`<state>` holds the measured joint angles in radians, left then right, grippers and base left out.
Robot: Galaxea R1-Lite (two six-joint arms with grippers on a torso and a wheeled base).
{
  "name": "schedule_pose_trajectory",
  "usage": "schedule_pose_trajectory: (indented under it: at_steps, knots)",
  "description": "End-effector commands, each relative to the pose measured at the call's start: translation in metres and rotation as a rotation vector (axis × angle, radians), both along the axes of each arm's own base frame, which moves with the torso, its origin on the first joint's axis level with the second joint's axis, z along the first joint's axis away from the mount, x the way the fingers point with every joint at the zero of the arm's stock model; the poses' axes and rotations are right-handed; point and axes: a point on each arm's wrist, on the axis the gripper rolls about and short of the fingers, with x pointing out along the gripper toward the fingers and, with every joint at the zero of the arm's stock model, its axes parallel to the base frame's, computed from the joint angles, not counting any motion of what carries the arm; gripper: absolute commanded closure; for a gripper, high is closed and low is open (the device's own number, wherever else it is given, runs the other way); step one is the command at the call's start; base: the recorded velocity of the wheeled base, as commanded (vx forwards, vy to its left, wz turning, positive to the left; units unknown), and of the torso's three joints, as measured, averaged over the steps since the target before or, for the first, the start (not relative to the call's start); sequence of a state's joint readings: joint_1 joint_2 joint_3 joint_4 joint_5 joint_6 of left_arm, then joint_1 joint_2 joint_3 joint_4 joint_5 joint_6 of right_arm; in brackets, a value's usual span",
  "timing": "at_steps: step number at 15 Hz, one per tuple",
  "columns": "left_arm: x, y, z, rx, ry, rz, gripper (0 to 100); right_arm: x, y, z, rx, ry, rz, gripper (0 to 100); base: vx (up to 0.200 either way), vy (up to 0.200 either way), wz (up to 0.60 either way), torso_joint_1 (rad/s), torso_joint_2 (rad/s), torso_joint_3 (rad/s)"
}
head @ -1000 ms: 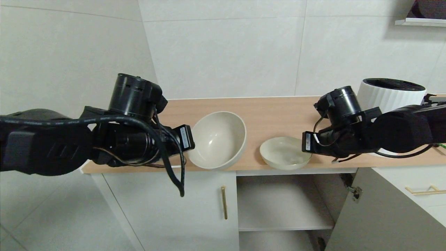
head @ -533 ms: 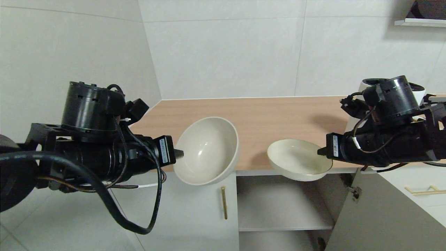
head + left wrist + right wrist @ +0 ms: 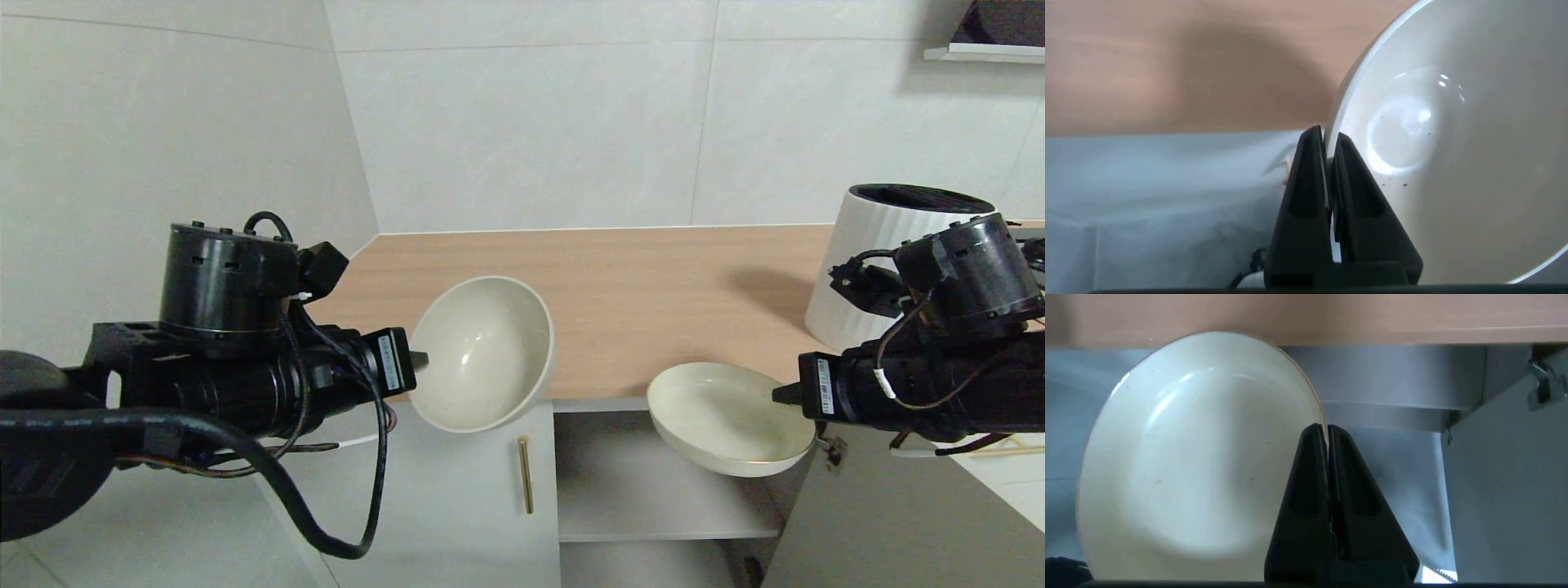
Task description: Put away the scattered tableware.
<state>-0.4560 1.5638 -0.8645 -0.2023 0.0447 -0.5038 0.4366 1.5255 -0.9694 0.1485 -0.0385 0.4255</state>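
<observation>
Left gripper point(image 3: 420, 358): pinched narrow on the rim of the deep bowl point(image 3: 486, 351), one finger inside the wall and one outside.
Deep bowl: in the air, tipped steeply on its side over the front edge of the counter point(image 3: 653, 278), above the closed cupboard door point(image 3: 457, 506).
Right gripper point(image 3: 777, 395): clamped thin on the rim of the shallow bowl point(image 3: 722, 420).
Shallow bowl: off the counter, slightly tilted, in front of the open cupboard compartment and above its shelf point(image 3: 653, 510).
Slip risk: each bowl hangs from one small rim pinch on smooth glazed ware. The deep one looks heavy and could swing or slide out if the arm jerks.
Knock risk, left: the deep bowl's lower edge sits near the counter lip, so a careless drop could chip it there.
Knock risk, right: the open door point(image 3: 882, 506) and its hinge are just beside the shallow bowl, and a wide swing inward may strike them.
Crowding risk: both bowls probably go through the same opening, so the arms could meet if they enter together.
Stickers point(image 3: 390, 355): a white label on each gripper body, with bar-code-like print that seems too small to read.
Bowls: no visible writing or marks.
</observation>
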Motion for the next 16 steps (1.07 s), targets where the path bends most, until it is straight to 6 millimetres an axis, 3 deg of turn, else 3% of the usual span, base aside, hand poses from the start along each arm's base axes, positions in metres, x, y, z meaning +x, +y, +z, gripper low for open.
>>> schedule_pose_trajectory:
  at_steps: [1,3,10,16]
  knots:
    - [0.002,-0.002,-0.007,0.01,0.024,-0.003,100,-0.005,-0.002,0.003,0.004,-0.01,0.001,100,-0.2,0.0,0.0,0.002,0.0,-0.007]
    - [0.0,-0.002,-0.004,0.008,0.02,-0.005,100,-0.006,-0.002,0.002,0.004,-0.009,0.001,100,-0.2,0.0,0.0,0.002,0.0,0.007]
    - [-0.011,-0.011,-0.015,0.1,0.107,-0.121,100,-0.002,-0.001,-0.005,-0.018,0.012,0.01,100,0.0,0.0,0.0,0.0,0.0,0.0]
    - [-0.006,-0.013,-0.024,0.124,0.162,-0.143,100,-0.004,-0.001,-0.01,-0.049,0.021,0.036,100,0.0,0.0,0.0,0.0,0.0,0.0]
